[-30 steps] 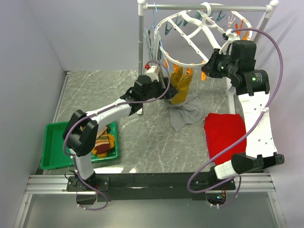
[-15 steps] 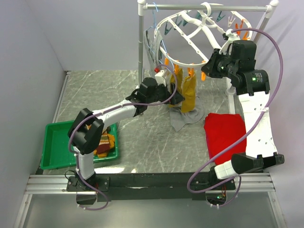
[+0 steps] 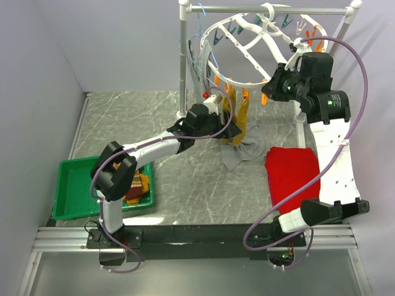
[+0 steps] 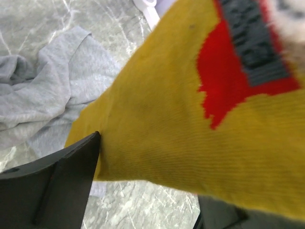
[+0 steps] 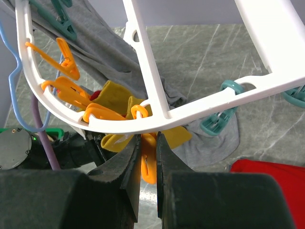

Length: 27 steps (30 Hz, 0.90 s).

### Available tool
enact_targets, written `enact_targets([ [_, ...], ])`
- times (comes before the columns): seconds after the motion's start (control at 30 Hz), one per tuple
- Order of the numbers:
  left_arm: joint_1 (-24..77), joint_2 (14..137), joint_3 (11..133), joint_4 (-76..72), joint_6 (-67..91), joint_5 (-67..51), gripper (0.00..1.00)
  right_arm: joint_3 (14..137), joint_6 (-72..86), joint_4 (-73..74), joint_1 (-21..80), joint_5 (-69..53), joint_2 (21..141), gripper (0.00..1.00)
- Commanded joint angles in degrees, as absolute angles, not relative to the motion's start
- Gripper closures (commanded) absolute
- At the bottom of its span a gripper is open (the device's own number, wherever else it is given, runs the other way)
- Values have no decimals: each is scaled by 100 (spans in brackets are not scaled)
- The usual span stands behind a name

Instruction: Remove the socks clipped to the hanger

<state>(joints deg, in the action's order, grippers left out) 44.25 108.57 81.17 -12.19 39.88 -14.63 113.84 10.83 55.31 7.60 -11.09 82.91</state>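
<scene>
The round white hanger (image 3: pixel 247 46) hangs from the rack bar, with orange and teal clips around its rim. Two mustard socks (image 3: pixel 237 117) dangle from clips at its near rim. My left gripper (image 3: pixel 226 126) is level with them. In the left wrist view a mustard sock (image 4: pixel 157 119) with a red patch lies between the wide-apart jaws of my left gripper (image 4: pixel 150 171), its edge against the left finger (image 4: pixel 57 181). My right gripper (image 5: pixel 148 138) is shut on an orange clip (image 5: pixel 148 164) just below the hanger's ring (image 5: pixel 205 102), above the socks (image 5: pixel 114 95).
A green tray (image 3: pixel 68 185) at the near left holds several socks (image 3: pixel 136 185). A grey tank top (image 3: pixel 244 151) lies under the hanger and a red cloth (image 3: pixel 290 169) to its right. A thin blue wire hanger (image 3: pixel 196 55) hangs beside the rack's upright pole (image 3: pixel 182 68).
My left gripper has moved right, up to the hanging socks, and its jaws have narrowed a little around one. The socks have shifted. The right arm has not moved.
</scene>
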Motion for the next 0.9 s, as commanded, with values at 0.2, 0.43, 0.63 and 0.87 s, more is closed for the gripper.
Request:
enact_targets([
  [0.2, 4386, 10100, 7489, -1547, 4078, -1293, 30, 11443, 1046, 5677, 721, -1116, 8042, 83],
  [0.43, 4271, 10055, 7532, -1239, 3885, -1274, 50, 11549, 1037, 5730, 721, -1143, 8060, 81],
  [0.63, 4271, 10046, 7664, -1011, 3964, -1511, 90, 11382, 1098, 5774, 721, -1178, 8007, 66],
  [0.87, 4447, 9415, 7383, -809, 4192, -1670, 99, 11145, 1353, 5968, 729, -1072, 7884, 36],
])
